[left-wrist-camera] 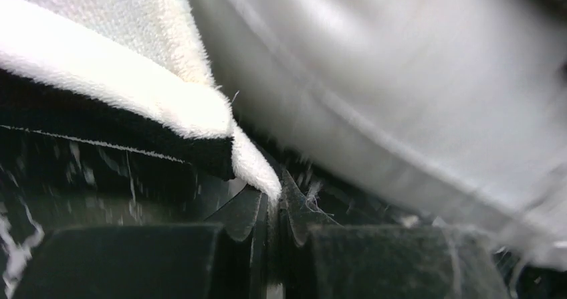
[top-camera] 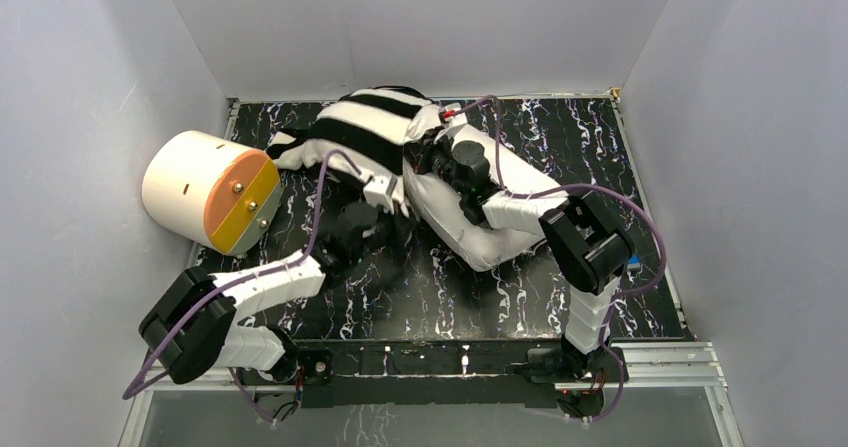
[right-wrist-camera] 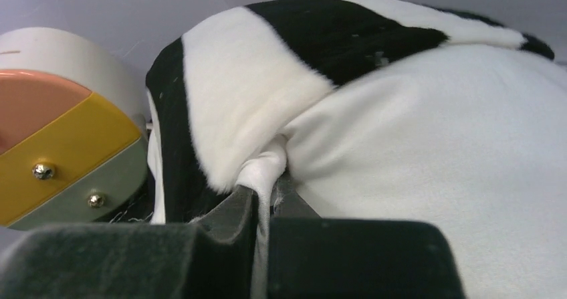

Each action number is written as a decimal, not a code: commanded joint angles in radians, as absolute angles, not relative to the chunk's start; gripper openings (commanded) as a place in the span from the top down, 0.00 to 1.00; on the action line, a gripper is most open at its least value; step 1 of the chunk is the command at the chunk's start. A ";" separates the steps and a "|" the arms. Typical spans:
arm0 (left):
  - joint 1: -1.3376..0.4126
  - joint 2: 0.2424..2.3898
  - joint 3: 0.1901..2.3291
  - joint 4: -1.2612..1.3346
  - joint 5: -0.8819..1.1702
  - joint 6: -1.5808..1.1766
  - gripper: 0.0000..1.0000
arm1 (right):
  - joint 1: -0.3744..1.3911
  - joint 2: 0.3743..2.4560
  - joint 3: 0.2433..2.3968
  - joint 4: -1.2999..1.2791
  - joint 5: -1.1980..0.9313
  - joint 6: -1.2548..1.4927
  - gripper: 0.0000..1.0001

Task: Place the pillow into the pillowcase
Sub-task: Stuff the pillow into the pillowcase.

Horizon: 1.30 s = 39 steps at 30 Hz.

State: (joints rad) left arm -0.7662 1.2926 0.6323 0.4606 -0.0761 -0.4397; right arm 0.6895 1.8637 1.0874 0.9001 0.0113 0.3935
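The black-and-white striped pillowcase [top-camera: 362,127] lies bunched at the table's back, pulled over the far end of the white pillow [top-camera: 470,222]. My left gripper [top-camera: 385,199] sits at the pillowcase's near edge. In the left wrist view the left gripper [left-wrist-camera: 275,202] is shut on the fluffy hem of the pillowcase [left-wrist-camera: 167,105], with the pillow [left-wrist-camera: 414,85] just to its right. My right gripper [right-wrist-camera: 267,198] is shut on a fold of smooth white cloth of the pillow [right-wrist-camera: 455,152], right where the pillowcase [right-wrist-camera: 234,91] edge overlaps it.
A cream cylinder with an orange and yellow face [top-camera: 212,192] lies at the left of the black marbled table [top-camera: 620,157], close to the pillowcase. White walls close in the back and both sides.
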 commanded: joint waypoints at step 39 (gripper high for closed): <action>-0.600 1.800 1.474 0.069 -0.524 -0.115 0.33 | 0.389 1.833 1.310 0.261 -0.641 0.337 0.61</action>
